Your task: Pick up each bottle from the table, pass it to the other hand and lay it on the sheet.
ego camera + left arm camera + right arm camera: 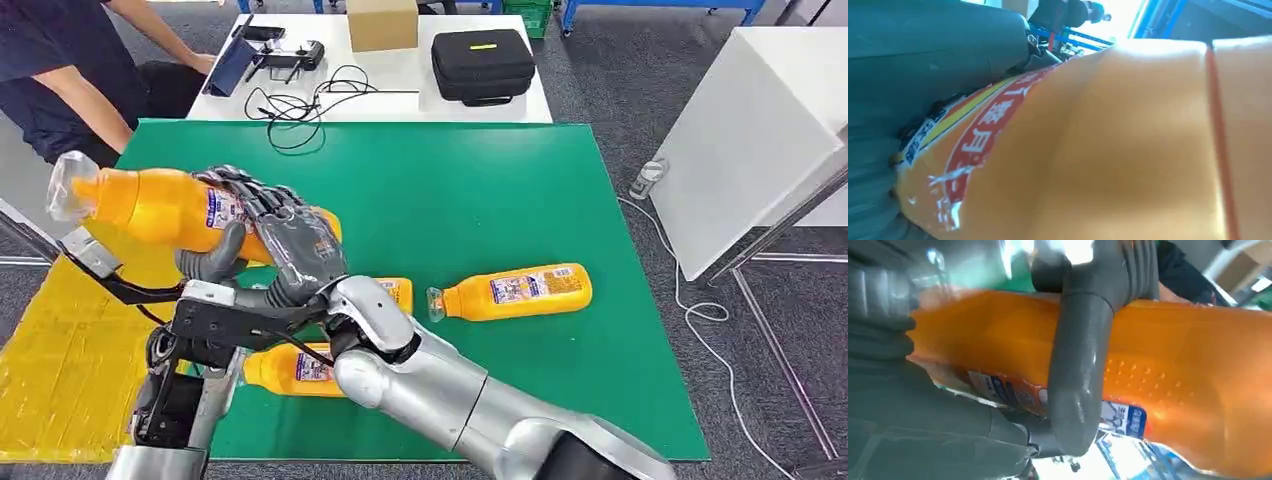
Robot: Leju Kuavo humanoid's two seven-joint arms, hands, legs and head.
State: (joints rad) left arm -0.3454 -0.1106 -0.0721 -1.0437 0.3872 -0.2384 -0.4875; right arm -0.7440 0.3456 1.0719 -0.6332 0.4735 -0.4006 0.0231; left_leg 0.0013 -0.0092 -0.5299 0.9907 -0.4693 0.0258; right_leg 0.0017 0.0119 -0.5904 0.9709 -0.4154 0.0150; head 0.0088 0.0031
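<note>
Your right hand (pixel 290 240) wraps its fingers around an orange bottle (pixel 160 205), held in the air above the desk's (pixel 480 190) left edge, beside the yellow sheet (pixel 50 350). Your left hand is closed around the bottle. Releasing early could drop the bottle.

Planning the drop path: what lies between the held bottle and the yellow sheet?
In the head view, the held bottle hangs above the yellow sheet edge. Between them are the left arm's black bracket and a cable; no other bottle.
</note>
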